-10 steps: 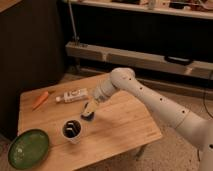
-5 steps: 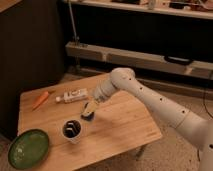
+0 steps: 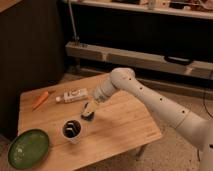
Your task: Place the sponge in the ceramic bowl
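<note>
The sponge (image 3: 88, 114), dark blue with a yellow face, lies on the wooden table (image 3: 125, 125) near its middle. My gripper (image 3: 91, 107) reaches down from the white arm toward the sponge, open. Whether its tips touch it I cannot tell. The ceramic bowl (image 3: 27, 148), a wide green dish, rests at the table's front left corner, well left of and nearer than the gripper.
A small white cup (image 3: 73, 130) stands just front-left of the sponge, between it and the bowl. A white bottle (image 3: 72, 95) lies behind the gripper and an orange carrot (image 3: 40, 100) at the back left. A dark wall and metal shelving stand behind.
</note>
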You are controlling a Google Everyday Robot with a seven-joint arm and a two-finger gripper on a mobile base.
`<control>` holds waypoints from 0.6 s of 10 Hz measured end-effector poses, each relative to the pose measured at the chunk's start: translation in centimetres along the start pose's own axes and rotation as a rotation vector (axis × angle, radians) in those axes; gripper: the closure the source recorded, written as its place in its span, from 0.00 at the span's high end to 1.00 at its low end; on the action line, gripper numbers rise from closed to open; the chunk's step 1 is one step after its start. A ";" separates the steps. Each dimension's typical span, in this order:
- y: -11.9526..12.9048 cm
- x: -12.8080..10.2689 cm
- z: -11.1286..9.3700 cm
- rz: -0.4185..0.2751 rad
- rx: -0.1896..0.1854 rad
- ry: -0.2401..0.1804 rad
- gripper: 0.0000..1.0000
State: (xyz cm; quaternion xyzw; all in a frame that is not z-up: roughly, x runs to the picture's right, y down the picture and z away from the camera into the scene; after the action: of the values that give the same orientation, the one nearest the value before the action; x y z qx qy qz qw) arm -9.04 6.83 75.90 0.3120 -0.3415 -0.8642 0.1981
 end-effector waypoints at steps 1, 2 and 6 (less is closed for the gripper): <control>0.0 0.0 0.0 0.000 0.000 0.000 0.80; 0.0 0.0 0.0 0.000 0.000 0.000 0.80; 0.1 0.1 -0.2 0.009 -0.011 -0.002 0.80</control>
State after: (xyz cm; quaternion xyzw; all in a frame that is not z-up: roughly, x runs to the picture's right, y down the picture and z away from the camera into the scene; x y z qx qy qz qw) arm -8.97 6.66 75.85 0.3086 -0.3384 -0.8653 0.2036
